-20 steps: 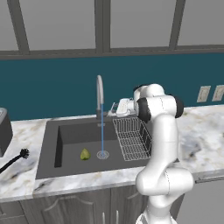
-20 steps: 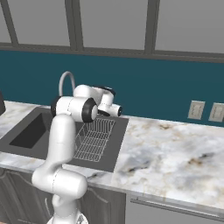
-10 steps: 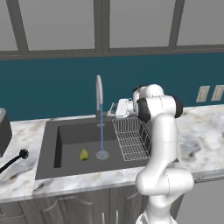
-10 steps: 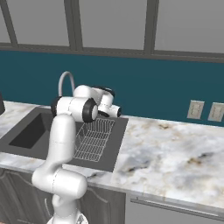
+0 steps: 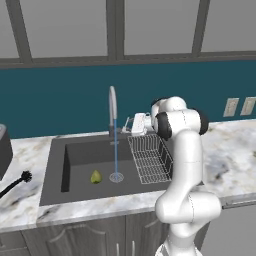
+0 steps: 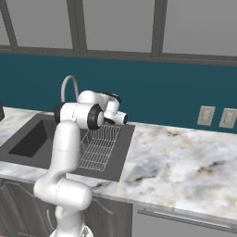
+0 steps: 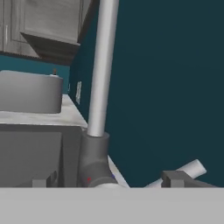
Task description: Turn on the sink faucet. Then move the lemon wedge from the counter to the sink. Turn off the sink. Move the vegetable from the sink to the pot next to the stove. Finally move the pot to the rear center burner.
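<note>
- Your gripper sits at the back of the sink, just right of the sink faucet's base. From the left base view the fingers are too small to judge. In the hand view only the dark tips show above the grey band, but they sit far apart, so the jaws are spread.
- In the hand view you see the faucet's grey column rising from its dark base collar, with a pale rod, seemingly the lever handle, poking out beside the right fingertip. Whether a finger touches it is unclear.
- A blue stream of water runs from the spout down to the round drain.
- The lemon wedge lies on the floor of the sink, just left of the drain and apart from the stream.
- The wire rack fills the sink's right side; the arm hides its right edge.
- On the counter at the left, the black dish brush is cut off by the frame.
- The wall outlets carry no writing you can read.
</note>
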